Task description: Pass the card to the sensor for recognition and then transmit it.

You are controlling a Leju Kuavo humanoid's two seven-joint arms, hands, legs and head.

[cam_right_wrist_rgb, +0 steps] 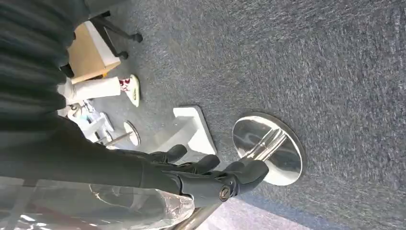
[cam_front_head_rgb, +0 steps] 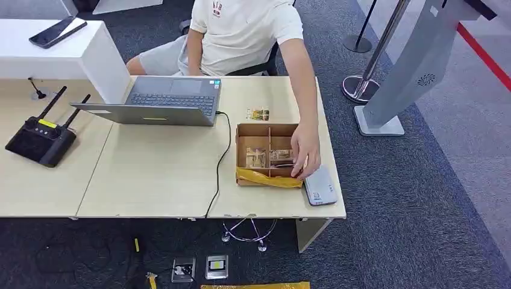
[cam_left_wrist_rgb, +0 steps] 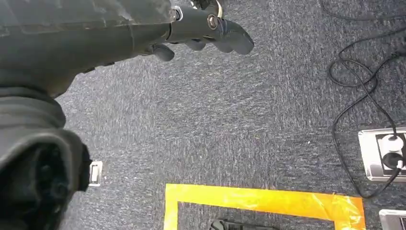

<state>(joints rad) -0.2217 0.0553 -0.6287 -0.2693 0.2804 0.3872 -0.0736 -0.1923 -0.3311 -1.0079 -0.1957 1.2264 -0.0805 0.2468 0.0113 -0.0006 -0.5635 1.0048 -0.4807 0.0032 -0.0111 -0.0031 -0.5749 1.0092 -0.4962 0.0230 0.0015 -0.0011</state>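
Observation:
A cardboard box [cam_front_head_rgb: 267, 129] with dividers sits on the desk's right part, cards [cam_front_head_rgb: 257, 158] lying in its compartments. A person's hand [cam_front_head_rgb: 305, 159] reaches into the box at its right side. The grey card sensor [cam_front_head_rgb: 319, 186] lies flat at the desk's right front corner, just right of the box. One more card [cam_front_head_rgb: 258, 114] lies on the desk behind the box. My left hand [cam_left_wrist_rgb: 210, 29] hangs over the carpet, fingers loosely extended, holding nothing. My right hand [cam_right_wrist_rgb: 206, 175] also hangs over the floor, fingers slightly curled and apart, empty.
A laptop [cam_front_head_rgb: 163, 101] stands open at mid-desk, its black cable [cam_front_head_rgb: 220, 162] running to the front edge. A black remote controller sits at the left. Stanchion bases [cam_front_head_rgb: 357, 87] and a grey kiosk stand [cam_front_head_rgb: 398, 78] are on the right. Yellow floor tape [cam_left_wrist_rgb: 268, 200] and floor sockets [cam_left_wrist_rgb: 385, 155] lie below.

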